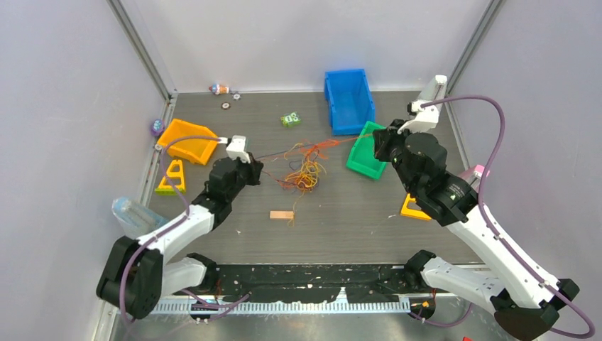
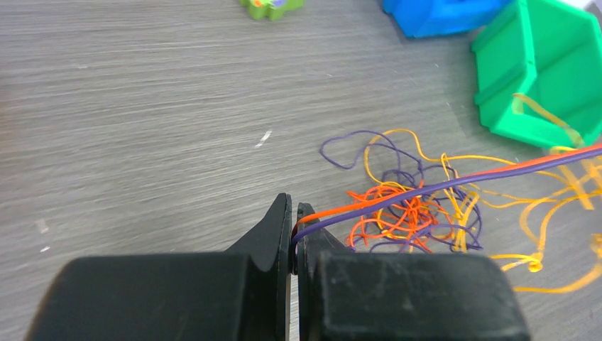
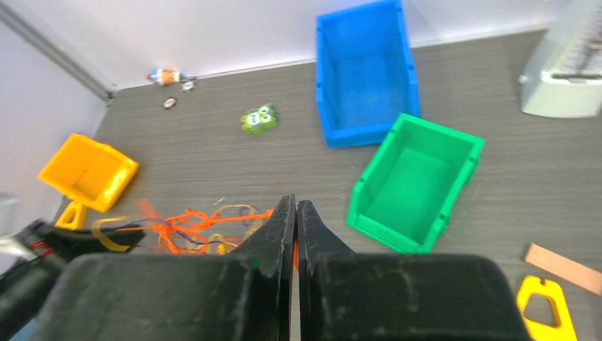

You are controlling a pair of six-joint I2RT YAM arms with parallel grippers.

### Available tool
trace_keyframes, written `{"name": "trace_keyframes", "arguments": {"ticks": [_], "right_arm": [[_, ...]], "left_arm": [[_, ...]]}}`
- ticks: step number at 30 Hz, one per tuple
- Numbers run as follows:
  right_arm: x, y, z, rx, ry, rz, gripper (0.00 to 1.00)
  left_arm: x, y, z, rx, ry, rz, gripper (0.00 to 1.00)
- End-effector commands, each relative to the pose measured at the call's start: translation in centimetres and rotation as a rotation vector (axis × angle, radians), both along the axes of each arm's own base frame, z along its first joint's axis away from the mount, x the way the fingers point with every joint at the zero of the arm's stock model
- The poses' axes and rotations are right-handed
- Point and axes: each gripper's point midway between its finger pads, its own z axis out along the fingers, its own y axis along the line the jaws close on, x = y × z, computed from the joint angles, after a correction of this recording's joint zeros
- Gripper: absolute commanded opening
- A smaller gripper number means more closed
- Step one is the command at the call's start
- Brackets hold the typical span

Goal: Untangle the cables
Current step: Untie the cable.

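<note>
- The cables are a loose knot of thread-thin orange, red and dark purple wires. They lie about mid-table on the table, between the two arms and near the green bin.
- The left claw is pinched together on a red and a purple strand. Both run taut from its tips, over the knot, off to the right.
- The right claw is pressed together too, with an orange-red strand running in between its tips from the knot side. In the top view a red line spans from one claw to the other, so it looks clamped on the far end of the same strands.
- Handling, as I judge it: the wires are almost weightless and limp, with no stiffness to speak of. A pull will likely drag the whole knot across the table rather than meet resistance.
- The wires look smooth and very thin, so one could slide out of a shallow pinch. A hard jerk may tighten the loops instead of freeing them.
- The best hold is a single strand or free end well outside the knot, seated deep between the tips. Grabbing the middle would catch several wires at once.
- Slack yellow loops trail to the right, one showing against the bin's front, and might snag there.
</note>
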Motion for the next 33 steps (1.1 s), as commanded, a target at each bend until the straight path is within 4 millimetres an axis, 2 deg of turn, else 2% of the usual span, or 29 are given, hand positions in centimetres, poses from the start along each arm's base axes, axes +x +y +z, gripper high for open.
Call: {"name": "trace_keyframes", "arguments": {"ticks": [1,4,6,8,9,10,11,12,13,14,15,16,18,20,24,27,28,29,30,31,32,33], "right_arm": [[-0.1,-8.0,1.6,0.049,-0.065,-0.415,0.05],[-0.2,-9.0,0.7,0.054,-0.058,-0.451,0.05],[0.3,-8.0,0.3,0.041,-0.052,-0.393,0.05],[0.8,-4.8,-0.4,-0.008,-0.041,-0.206,0.05],[0.8,-2.2,-1.4,-0.038,-0.024,-0.057,0.05],[1.0,-0.8,-2.2,-0.050,-0.013,0.017,0.05],[0.4,1.7,-2.8,-0.061,-0.007,0.164,0.07],[0.3,2.9,-4.0,-0.071,0.016,0.227,0.09],[-0.5,4.7,-4.6,-0.064,0.030,0.338,0.14],[-0.7,5.7,-6.0,-0.069,0.061,0.396,0.18],[-1.6,7.2,-6.7,-0.061,0.076,0.495,0.30],[-2.1,8.2,-8.1,-0.061,0.115,0.557,0.52],[-2.3,9.0,-10.3,-0.064,0.177,0.599,0.74],[-2.4,9.8,-12.2,-0.069,0.232,0.643,0.78],[-2.0,12.1,-15.0,-0.088,0.298,0.695,0.77],[-1.6,14.2,-16.2,-0.121,0.311,0.703,0.76],[-0.8,14.7,-17.1,-0.140,0.332,0.673,0.76],[-0.7,15.5,-18.5,-0.162,0.367,0.675,0.76],[0.1,15.8,-18.4,-0.170,0.364,0.640,0.76],[0.3,16.5,-19.8,-0.188,0.396,0.633,0.76],[0.9,16.8,-19.8,-0.185,0.398,0.603,0.76],[1.3,17.6,-20.7,-0.180,0.417,0.594,0.75]], "left_arm": [[-0.3,8.4,-2.2,0.022,0.042,0.376,0.00],[-0.5,8.9,-1.9,-0.016,0.026,0.391,0.00],[-0.4,8.6,-1.6,-0.022,0.023,0.379,0.00],[-0.3,7.7,-1.0,-0.037,0.007,0.329,0.00],[-0.4,7.0,-0.6,-0.049,-0.004,0.290,0.00],[-0.4,6.3,-0.2,-0.058,-0.017,0.246,0.00],[-0.5,5.5,0.2,-0.065,-0.028,0.194,0.00],[-0.7,4.7,0.6,-0.069,-0.035,0.141,0.02],[-1.0,3.5,1.0,-0.076,-0.038,0.068,0.09],[-1.2,2.8,1.3,-0.082,-0.040,0.024,0.12],[-1.4,2.2,1.6,-0.089,-0.045,-0.007,0.18],[-1.5,1.8,1.6,-0.091,-0.045,-0.027,0.26],[-1.6,1.5,1.6,-0.088,-0.044,-0.036,0.36],[-1.6,1.5,1.5,-0.085,-0.036,-0.038,0.41],[-1.5,2.1,1.4,-0.076,-0.028,-0.002,0.54],[-1.5,2.9,1.4,-0.070,-0.027,0.043,0.59],[-1.5,3.4,1.5,-0.070,-0.027,0.073,0.62],[-1.4,4.1,1.5,-0.065,-0.029,0.117,0.68],[-1.5,4.8,1.6,-0.067,-0.034,0.158,0.78],[-1.5,5.9,1.4,-0.079,-0.033,0.229,0.91],[-1.6,7.3,1.0,-0.090,-0.030,0.314,0.99],[-1.7,8.0,0.9,-0.103,-0.027,0.355,0.99]]}}
